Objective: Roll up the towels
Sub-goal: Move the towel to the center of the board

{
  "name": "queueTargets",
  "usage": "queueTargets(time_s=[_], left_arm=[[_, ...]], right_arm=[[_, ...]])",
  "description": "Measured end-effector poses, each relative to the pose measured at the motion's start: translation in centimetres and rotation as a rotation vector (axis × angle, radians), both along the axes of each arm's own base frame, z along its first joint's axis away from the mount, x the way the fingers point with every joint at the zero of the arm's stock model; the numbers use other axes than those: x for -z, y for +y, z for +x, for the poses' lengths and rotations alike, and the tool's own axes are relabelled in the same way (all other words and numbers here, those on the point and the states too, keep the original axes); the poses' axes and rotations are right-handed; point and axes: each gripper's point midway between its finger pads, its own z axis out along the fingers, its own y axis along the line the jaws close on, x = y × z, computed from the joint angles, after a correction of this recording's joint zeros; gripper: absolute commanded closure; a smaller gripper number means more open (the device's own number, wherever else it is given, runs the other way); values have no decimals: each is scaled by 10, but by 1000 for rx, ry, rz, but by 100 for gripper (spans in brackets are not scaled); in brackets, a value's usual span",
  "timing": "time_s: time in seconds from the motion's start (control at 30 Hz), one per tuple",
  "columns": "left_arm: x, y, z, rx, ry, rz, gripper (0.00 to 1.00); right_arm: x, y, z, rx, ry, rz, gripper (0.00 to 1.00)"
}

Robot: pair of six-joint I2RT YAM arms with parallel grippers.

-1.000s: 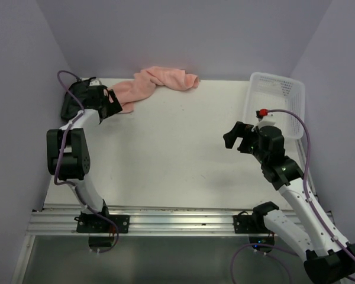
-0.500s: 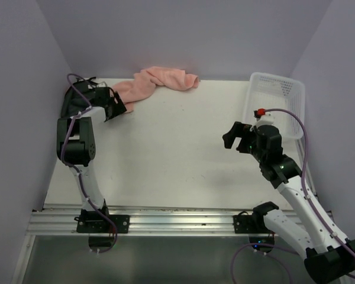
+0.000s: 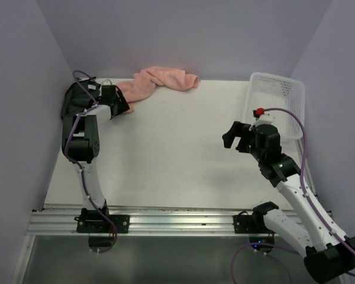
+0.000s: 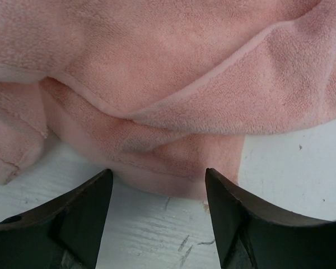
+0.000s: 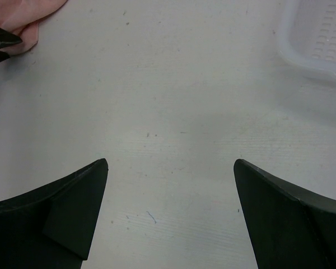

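The salmon-pink towel (image 3: 160,80) lies crumpled along the table's far edge, left of centre. In the left wrist view it (image 4: 173,73) fills the upper part in folds. My left gripper (image 3: 123,103) is at the towel's left end; it (image 4: 159,176) is open, its tips just over the towel's near hem, with the hem between the jaws. My right gripper (image 3: 231,135) is open and empty over bare table at the right, as the right wrist view (image 5: 171,162) shows. The towel's corner (image 5: 33,14) shows far off there. The blackish cloth lies heaped in the far left corner.
A white perforated basket (image 3: 278,100) stands at the far right, its corner also in the right wrist view (image 5: 319,39). Lilac walls close the table at the left, back and right. The left arm's dark links and cable crowd the far left corner (image 3: 77,103).
The left arm has folded up toward the far left corner, and its gripper has shifted a little right, up to the towel's end. The right arm has barely moved.
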Motion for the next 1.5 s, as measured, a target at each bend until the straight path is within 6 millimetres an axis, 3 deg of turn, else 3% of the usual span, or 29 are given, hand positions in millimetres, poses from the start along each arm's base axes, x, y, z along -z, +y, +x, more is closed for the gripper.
queueTargets(time_s=[0.17, 0.33, 0.4, 0.57, 0.63, 0.73, 0.83, 0.93, 1.0, 1.1, 1.2, 1.3, 1.5], left_arm=[[2, -12, 4, 4, 14, 14, 51], [2, -15, 4, 1, 18, 11, 90], [3, -15, 3, 2, 24, 11, 100], [-1, -20, -2, 18, 22, -12, 100], [-13, -24, -5, 34, 8, -24, 100], [-49, -35, -8, 68, -48, -30, 100], [-115, -67, -27, 143, -157, -23, 100], [-190, -114, -80, 263, -304, -63, 100], [-231, -129, -128, 330, -402, -103, 100], [-283, -112, -192, 330, -544, -126, 100], [-312, -89, -238, 284, -643, -115, 100], [-310, -76, -264, 251, -665, -103, 100], [-220, -55, -282, 160, -426, -42, 100]], right_arm=[[0, -2, 1, 9, -1, -4, 1], [0, -3, 1, 15, -2, -7, 1], [0, -3, 1, 16, -2, -8, 1], [0, -4, 1, 22, -3, -11, 1], [1, -5, 1, 23, -1, -13, 1], [1, -5, 0, 20, 5, -21, 1], [-4, -6, -1, 19, -6, -25, 1], [-15, -7, -3, 15, -32, -18, 2], [-22, -6, -5, 7, -50, -7, 3], [-30, -3, -6, -5, -66, 6, 5], [-29, 1, -6, -19, -54, 17, 7], [-17, 8, -1, -37, -6, 31, 10], [26, 33, 13, -102, 150, 50, 22]])
